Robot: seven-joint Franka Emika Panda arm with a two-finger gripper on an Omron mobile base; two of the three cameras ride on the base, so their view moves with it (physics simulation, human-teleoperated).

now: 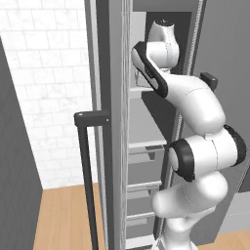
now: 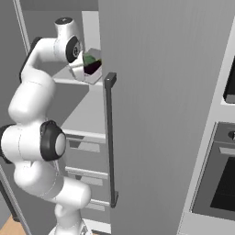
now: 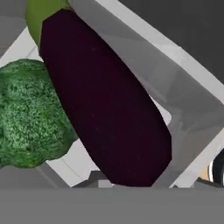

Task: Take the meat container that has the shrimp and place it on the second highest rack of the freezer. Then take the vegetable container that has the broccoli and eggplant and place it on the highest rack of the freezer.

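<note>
- The white arm's two-finger gripper [image 2: 85, 69] reaches into the top of the tall grey freezer [image 2: 156, 92]; its fingers are hidden, so whether they grip the pale grey vegetable tray [image 2: 94, 77] cannot be told.
- That tray sits tilted at the front edge of a flat light-grey shelf [image 2: 69, 82] high in the interior.
- In the tray, the glossy dark purple eggplant [image 3: 105, 105] lies against the bumpy green broccoli head [image 3: 30, 118].
- The freezer's long black bar handle [image 2: 110, 137] runs down the open door just beside the tray.
- Grey drawers [image 1: 144, 151] stack below the shelf.
</note>
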